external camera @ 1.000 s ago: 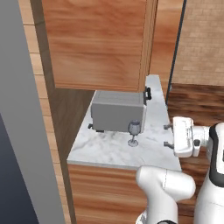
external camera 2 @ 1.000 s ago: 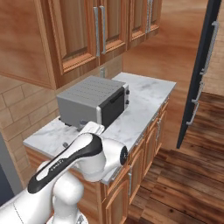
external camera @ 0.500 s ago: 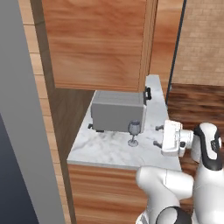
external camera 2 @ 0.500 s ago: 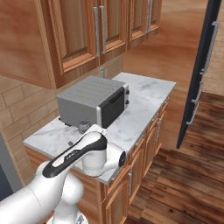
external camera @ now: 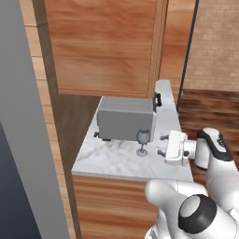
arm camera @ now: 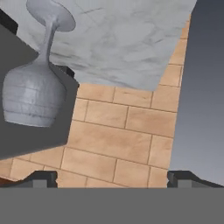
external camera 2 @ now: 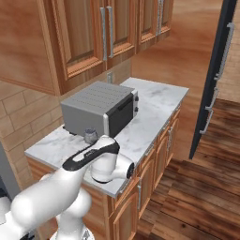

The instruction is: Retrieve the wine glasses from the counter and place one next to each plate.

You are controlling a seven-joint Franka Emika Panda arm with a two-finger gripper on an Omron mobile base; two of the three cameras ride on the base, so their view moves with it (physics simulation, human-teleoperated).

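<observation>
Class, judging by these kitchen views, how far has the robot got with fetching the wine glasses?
Nothing looks done: one wine glass stands on the counter in front of the toaster oven. In hand: the open claw beside it, holding nothing. Left: grasp, carry, place by plates.

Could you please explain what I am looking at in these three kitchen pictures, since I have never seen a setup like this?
This is a rendered kitchen with a white robot arm on a driving base. Two pictures come from cameras riding on the base, behind the arm to its left and right; the third looks along the arm's hand, so it appears rolled over. On the marble counter stands a grey toaster oven, and in front of it one small bluish-grey wine glass, upright; in the hand picture the glass looks upside down because that camera is rolled. The tool, the arm's two-finger part, is open beside the glass on its right and holds nothing. Wooden cabinets hang above the counter.
</observation>
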